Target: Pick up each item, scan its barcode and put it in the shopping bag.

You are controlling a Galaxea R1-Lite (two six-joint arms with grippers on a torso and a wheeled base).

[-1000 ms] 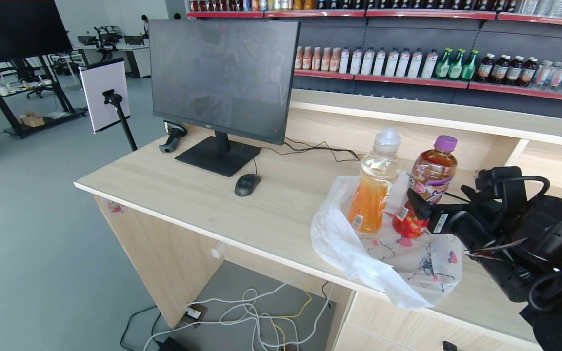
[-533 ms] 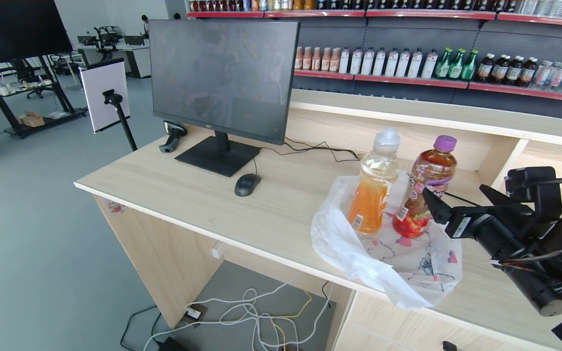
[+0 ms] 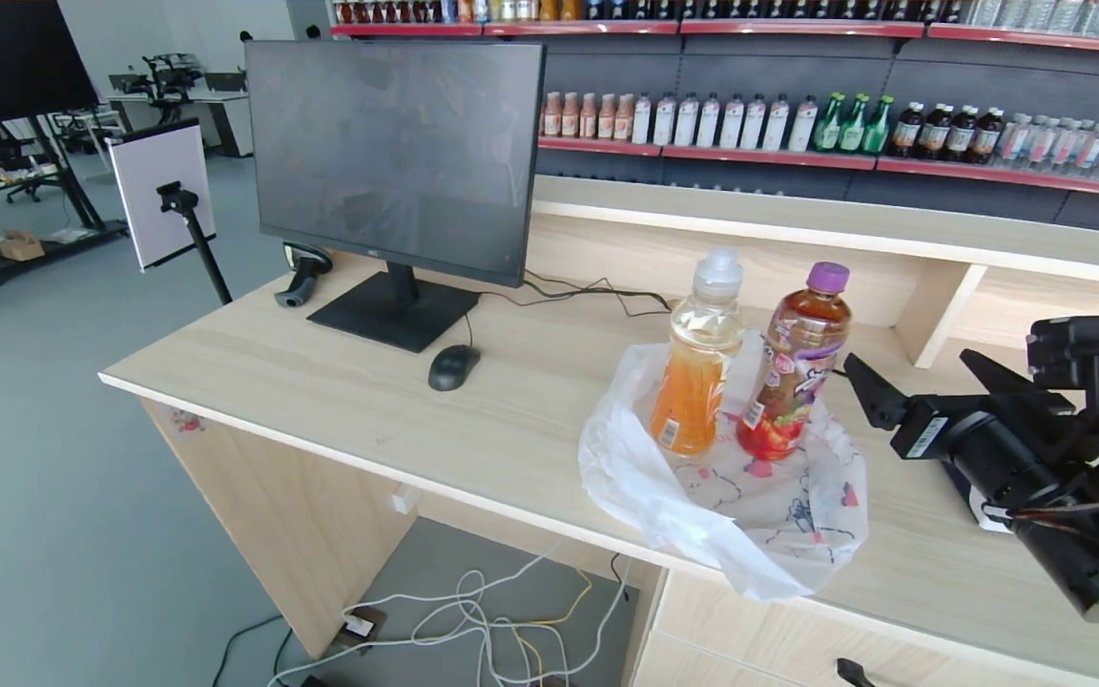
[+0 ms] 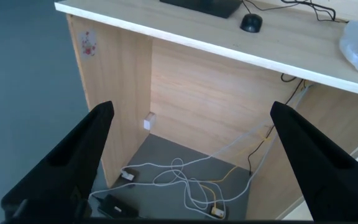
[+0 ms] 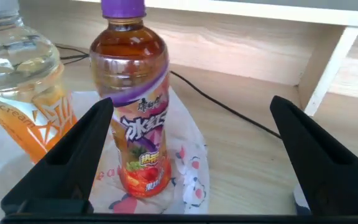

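Note:
Two bottles stand upright on the flattened white shopping bag [image 3: 731,496] at the right of the desk: an orange drink bottle [image 3: 695,363] with a white cap and a red tea bottle [image 3: 791,372] with a purple cap [image 5: 124,7]. My right gripper [image 3: 926,386] hovers open and empty just right of the tea bottle [image 5: 132,124], not touching it. A black barcode scanner [image 3: 300,277] sits left of the monitor. My left gripper [image 4: 191,106] hangs open and empty in front of the desk's leg space.
A monitor [image 3: 397,153] and a mouse [image 3: 454,366] occupy the desk's left half. A raised counter ledge [image 3: 798,224] and a wooden divider [image 3: 931,310] stand behind the bottles. Shelves of bottles [image 3: 798,119] line the back wall. Loose cables [image 4: 185,180] lie under the desk.
My right gripper drew back to the right, away from the purple-capped tea bottle it was close against. The head camera has also shifted; both bottles stay on the bag.

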